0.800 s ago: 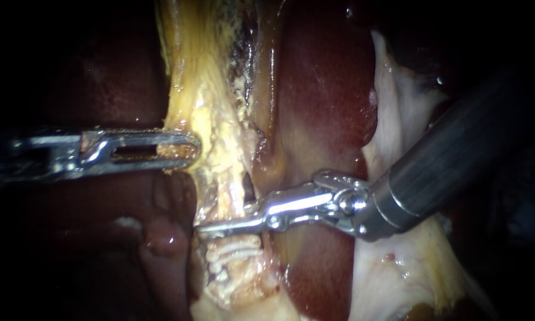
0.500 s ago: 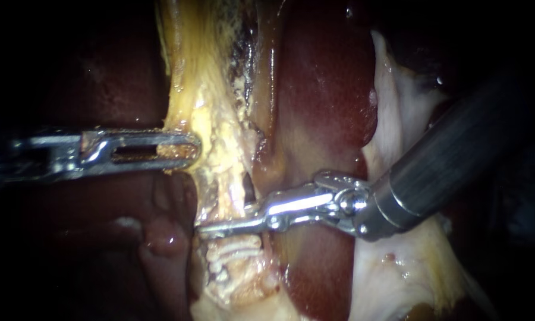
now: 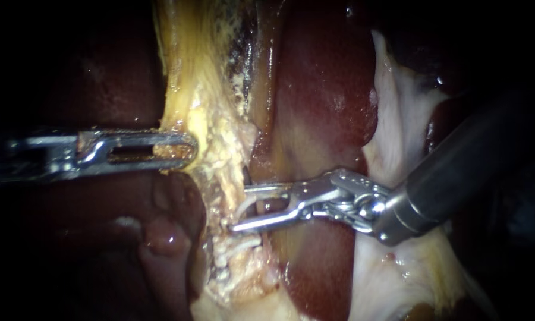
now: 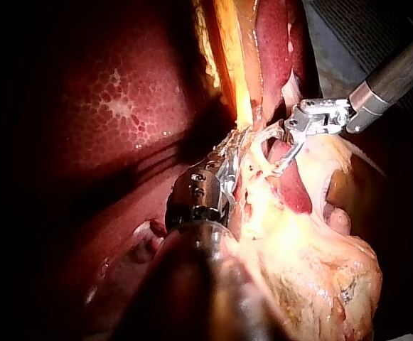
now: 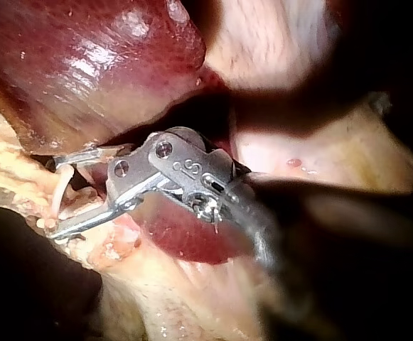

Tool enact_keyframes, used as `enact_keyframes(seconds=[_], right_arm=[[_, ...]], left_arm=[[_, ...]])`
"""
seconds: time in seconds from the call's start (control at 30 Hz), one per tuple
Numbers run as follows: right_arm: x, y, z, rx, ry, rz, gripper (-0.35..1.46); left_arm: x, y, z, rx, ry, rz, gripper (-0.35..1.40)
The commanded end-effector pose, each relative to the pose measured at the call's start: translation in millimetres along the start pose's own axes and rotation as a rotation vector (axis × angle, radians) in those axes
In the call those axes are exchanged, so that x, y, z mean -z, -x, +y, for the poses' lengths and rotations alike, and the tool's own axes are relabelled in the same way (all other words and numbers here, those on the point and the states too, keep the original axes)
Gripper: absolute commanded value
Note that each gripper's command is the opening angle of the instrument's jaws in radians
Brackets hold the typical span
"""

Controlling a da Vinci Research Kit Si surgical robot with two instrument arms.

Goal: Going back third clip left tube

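Right instrument (image 3: 242,208) is nearer the job: we see its jaws spread, one on each side of the white clip (image 3: 245,205), which sits across the left tube (image 3: 223,172). We can't tell whether either jaw touches the clip, but it is not pinched. The tube's long axis runs up and down past the clip; the clip and the right shaft both lie crosswise to it. We judge the way out is straight back along the shaft, away from the clip. More white clips (image 3: 235,245) sit on the tube just below the clip, close to the lower jaw tip, so any downward drift risks a snag. Behind the jaws, away from the clip, dark red tissue (image 3: 321,107) and pale tissue (image 3: 398,131) lie under the shaft, with open room above them. Left instrument (image 3: 190,145) sits up and left of the clip, apart from it, jaws pressed together on yellow tissue (image 3: 208,128) beside the tube. We judge it is holding tension, so it should not move.
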Motion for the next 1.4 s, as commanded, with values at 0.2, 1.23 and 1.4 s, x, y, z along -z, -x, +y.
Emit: enact_keyframes(seconds=[0.2,1.23,1.4], right_arm=[[1.3,-0.1,-0.8,0.074,-0.006,-0.006,0.6],[8.2,-5.1,-3.9,0.336,-0.014,-0.055,0.6],[10.3,-6.9,-4.2,0.397,0.016,-0.057,0.6]], left_arm=[[0.1,0.0,0.1,0.0,0.0,0.0,-0.35],[0.4,-0.1,0.2,-0.001,-0.001,0.001,-0.35],[0.2,-0.1,0.2,-0.001,-0.001,0.0,-0.35]])
